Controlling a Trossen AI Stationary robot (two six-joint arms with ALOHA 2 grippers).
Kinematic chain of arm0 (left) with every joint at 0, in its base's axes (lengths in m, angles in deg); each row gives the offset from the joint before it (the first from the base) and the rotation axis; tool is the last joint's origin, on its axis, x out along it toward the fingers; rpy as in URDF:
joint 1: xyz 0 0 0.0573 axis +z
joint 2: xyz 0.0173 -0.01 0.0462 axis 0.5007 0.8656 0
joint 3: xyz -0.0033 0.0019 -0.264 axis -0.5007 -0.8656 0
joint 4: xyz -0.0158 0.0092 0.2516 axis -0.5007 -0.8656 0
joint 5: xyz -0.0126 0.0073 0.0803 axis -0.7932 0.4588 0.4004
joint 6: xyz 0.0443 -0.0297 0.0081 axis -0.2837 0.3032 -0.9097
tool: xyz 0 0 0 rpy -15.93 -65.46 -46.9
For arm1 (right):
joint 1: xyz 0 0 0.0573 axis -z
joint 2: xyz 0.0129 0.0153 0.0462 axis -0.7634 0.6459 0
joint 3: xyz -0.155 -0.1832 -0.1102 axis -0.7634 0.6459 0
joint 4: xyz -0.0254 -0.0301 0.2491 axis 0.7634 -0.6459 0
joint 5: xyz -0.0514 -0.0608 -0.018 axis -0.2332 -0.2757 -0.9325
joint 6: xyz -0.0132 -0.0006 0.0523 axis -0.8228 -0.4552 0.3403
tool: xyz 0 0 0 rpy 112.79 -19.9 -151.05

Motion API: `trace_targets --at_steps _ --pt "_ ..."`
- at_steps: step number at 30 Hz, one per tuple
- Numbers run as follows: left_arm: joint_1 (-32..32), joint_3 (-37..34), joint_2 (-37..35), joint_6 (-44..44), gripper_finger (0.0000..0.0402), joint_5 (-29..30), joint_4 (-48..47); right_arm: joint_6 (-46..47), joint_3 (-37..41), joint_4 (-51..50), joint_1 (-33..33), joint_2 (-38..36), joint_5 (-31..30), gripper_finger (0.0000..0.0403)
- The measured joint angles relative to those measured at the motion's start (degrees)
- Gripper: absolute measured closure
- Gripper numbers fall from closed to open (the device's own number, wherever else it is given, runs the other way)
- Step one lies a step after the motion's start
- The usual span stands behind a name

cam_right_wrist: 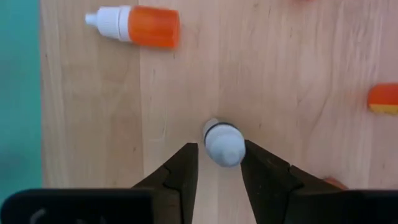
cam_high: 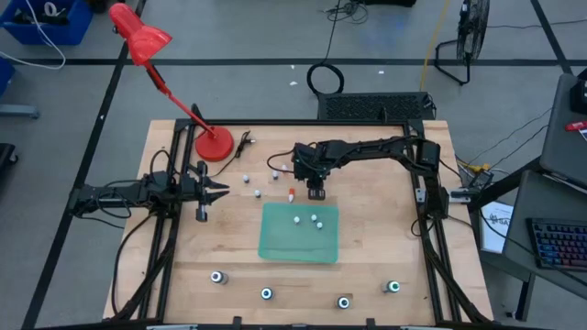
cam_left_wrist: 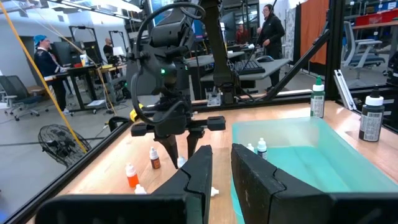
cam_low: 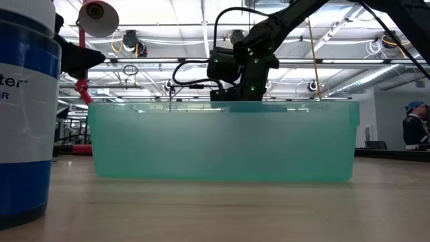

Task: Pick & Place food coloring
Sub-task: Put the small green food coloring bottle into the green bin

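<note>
While the right tool [cam_right_wrist: 219, 168] stood open astride a white-capped bottle [cam_right_wrist: 222, 143], squeezing centred would have served best.

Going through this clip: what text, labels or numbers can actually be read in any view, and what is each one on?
"ter": the end of a cut-off word on the blue and white container close to the low camera.
"R": the end of a second cut-off line below it on the same container.
Sheet right of the table: printed, too small to read.
Keyboard: keys too small to read.
Bottles: no label readable.
</note>
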Motion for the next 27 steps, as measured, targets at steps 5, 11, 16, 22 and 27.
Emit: trace_targets --at_steps 5,11,16,22,27 --pt "0.01 0.00 0.02 0.00 0.0334 -0.02 -0.02 0.00 0.00 0.43 -0.02 0.00 -0.01 0.0293" --pt "-0.01 0.00 0.01 -0.01 0.0334 0.00 0.00 0.00 0.00 1.18 -0.02 0.00 0.00 0.0293" --pt "0.00 0.00 0.01 0.00 0.0334 0.00 -0.01 0.00 -0.02 1.40 -0.02 -0.19 -0.02 0.0293" --pt "0.00 0.00 0.01 -0.01 0.0334 0.00 -0.01 -0.02 -0.02 1.71 -0.02 -0.24 -0.02 0.0293" --pt "-0.01 0.00 0.01 -0.01 0.0334 0.00 -0.01 -1.03 -0.02 1.51 -0.02 -0.24 -0.02 0.0318"
